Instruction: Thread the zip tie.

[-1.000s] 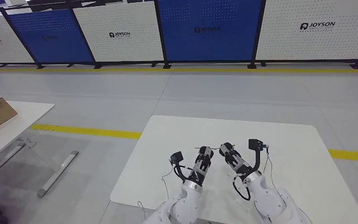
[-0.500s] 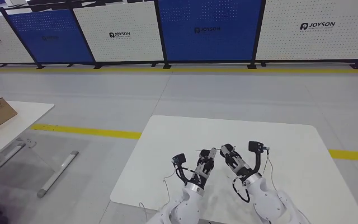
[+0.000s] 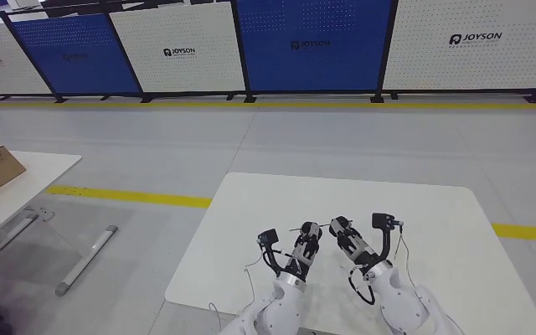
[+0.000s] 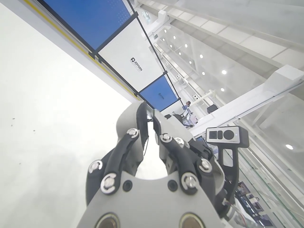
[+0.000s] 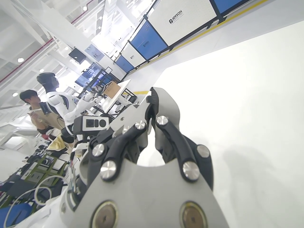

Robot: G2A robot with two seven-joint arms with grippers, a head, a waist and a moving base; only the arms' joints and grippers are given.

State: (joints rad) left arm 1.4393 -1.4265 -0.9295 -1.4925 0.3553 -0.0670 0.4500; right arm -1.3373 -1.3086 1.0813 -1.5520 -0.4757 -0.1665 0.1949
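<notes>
White tabletop [image 3: 419,209] is lying under both raised arms. My left hand [image 4: 150,119] is closing on the zip tie [image 4: 147,141], a thin black strand running between my fingers. My right hand [image 5: 150,106] is pressing together just beside it, and I cannot tell what it is gripping. Likely mid-threading. I should be making the pinch firm, lining tip to head slot and feeding slowly.

Fig. note: I see left gripper [image 4: 149,115] & right gripper [image 5: 149,104] w/ matt grey plastic-looking shells, black matt links, dark rubbery pads and shiny metal pins. Zip tie [image 4: 146,144]: thin black strand, prob. plastic. Table [image 3: 435,218]: smooth matt white top. Floor [image 3: 251,142]: grey, slight sheen. Partition panels [image 3: 180,42]: perforated, matt.
</notes>
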